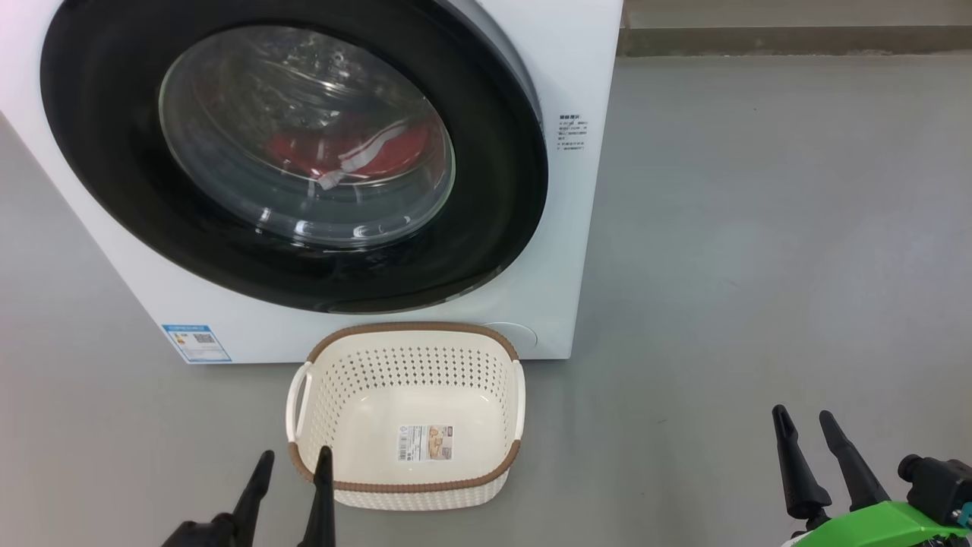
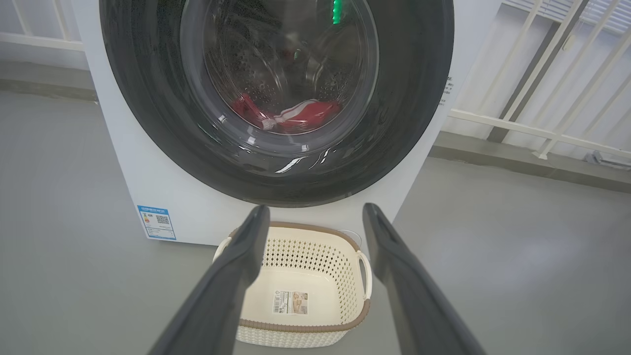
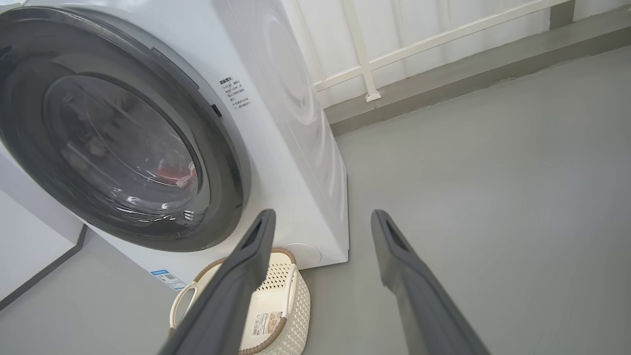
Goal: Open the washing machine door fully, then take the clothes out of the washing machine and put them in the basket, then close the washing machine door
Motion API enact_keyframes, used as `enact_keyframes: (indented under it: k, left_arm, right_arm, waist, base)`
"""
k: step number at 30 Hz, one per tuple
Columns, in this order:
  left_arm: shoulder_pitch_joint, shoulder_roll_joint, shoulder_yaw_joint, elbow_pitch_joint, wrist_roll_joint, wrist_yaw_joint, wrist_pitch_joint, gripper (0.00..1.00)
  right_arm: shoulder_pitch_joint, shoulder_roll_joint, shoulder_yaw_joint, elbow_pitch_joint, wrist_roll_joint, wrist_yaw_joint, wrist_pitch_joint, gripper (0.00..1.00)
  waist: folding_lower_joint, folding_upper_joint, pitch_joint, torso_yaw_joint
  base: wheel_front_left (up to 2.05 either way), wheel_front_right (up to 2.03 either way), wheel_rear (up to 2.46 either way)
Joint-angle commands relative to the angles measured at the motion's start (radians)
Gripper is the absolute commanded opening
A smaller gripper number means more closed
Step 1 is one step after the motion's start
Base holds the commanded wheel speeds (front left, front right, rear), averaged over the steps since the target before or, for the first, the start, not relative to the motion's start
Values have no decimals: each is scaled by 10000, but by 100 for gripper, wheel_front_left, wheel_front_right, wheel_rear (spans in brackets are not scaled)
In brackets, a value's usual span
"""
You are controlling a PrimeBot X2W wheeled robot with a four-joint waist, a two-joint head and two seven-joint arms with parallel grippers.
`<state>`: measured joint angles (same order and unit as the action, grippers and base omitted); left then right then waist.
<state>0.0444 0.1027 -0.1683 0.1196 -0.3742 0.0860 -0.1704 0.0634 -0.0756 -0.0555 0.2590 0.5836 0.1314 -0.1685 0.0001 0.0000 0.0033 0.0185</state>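
The washing machine (image 1: 585,76) stands on the grey floor (image 1: 759,228), front facing the robot. The washing machine door (image 1: 99,152) sits flush against that front, so the opening step is judged not yet begun. The basket (image 1: 414,328) rests on the floor just beside the machine's lower front edge, under the door, probably to shorten each transfer; it is empty. The clothes (image 1: 357,152) lie low inside the machine, behind the door's window. The left gripper (image 1: 295,454) hovers at the basket's near-left corner and the right gripper (image 1: 803,414) well apart to the right. Both have their jaws released and hold nothing.
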Motion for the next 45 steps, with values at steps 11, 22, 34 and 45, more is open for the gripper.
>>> enact_keyframes:
  k: [11,22,34,45]
  left_arm:
    - [52,158,156,-411,1401,135,-435,100]
    - [226,-125,691,-389,2205,-226,-762,100]
    - [318,-402,1129,-438,2925,-624,-914,100]
    - [312,-495,1283,-405,2993,-771,-914,100]
  right_arm:
    - [110,-171,-60,-418,-1311,-6,-458,100]
    - [284,-134,-470,-548,-2350,-7,-782,100]
    - [408,-50,-606,-734,-2895,-7,-933,100]
    - [369,23,-685,-820,-2730,-7,-933,100]
  waist:
    - [0,0,24,-32]
    - [-1,0,56,-33]
    - [-1,0,139,-48]
    - [-1,0,157,-16]
  base:
    - [0,0,0]
    - [0,0,0]
    - [0,0,0]
    - [0,0,0]
